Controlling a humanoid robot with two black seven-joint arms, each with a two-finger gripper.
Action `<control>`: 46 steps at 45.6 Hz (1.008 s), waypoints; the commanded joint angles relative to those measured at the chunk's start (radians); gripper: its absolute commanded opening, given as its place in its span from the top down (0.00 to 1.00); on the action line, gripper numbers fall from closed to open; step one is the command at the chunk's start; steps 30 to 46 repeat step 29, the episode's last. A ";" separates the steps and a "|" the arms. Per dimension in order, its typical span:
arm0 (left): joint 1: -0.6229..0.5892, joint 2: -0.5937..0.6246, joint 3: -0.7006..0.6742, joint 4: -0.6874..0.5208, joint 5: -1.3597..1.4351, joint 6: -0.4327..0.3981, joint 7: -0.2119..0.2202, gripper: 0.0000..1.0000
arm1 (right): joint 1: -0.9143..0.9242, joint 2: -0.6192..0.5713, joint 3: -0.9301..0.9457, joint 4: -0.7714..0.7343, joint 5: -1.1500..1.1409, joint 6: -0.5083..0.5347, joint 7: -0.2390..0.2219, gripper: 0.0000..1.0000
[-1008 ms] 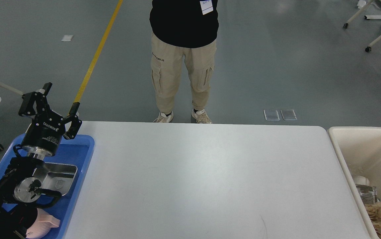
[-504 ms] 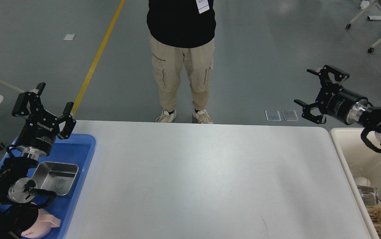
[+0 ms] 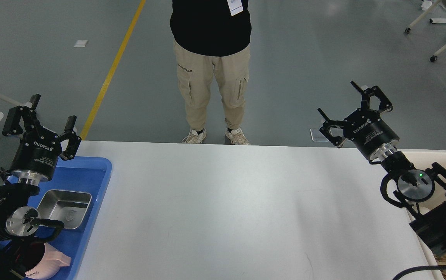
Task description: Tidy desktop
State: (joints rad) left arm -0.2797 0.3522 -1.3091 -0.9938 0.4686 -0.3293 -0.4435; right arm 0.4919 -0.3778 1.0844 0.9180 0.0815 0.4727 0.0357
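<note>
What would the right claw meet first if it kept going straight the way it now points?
Probably nothing nearby. The right claw, open and empty, points up and away past the desktop far edge, toward bare grey floor. The standing person lies well to its left. Depth is uncertain.

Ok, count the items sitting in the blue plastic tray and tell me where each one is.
2 visible. A shiny rectangular steel pan sits mid-tray; a pale pink plastic cup lies at the near end. My left arm covers part of the tray, so more may be hidden.

White desktop [image 3: 238,210], blue tray [image 3: 94,194], silver tin [image 3: 65,202], pink cup [image 3: 54,262], yellow floor line [image 3: 108,74].
</note>
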 commanded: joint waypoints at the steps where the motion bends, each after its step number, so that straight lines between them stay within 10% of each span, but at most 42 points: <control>1: 0.000 -0.007 -0.004 0.003 -0.037 0.001 0.002 0.03 | -0.079 0.079 0.043 0.001 -0.012 0.011 0.004 0.00; 46: 0.000 -0.110 -0.038 0.003 -0.120 0.000 0.005 0.03 | -0.214 0.229 0.177 -0.024 -0.016 0.007 0.055 0.00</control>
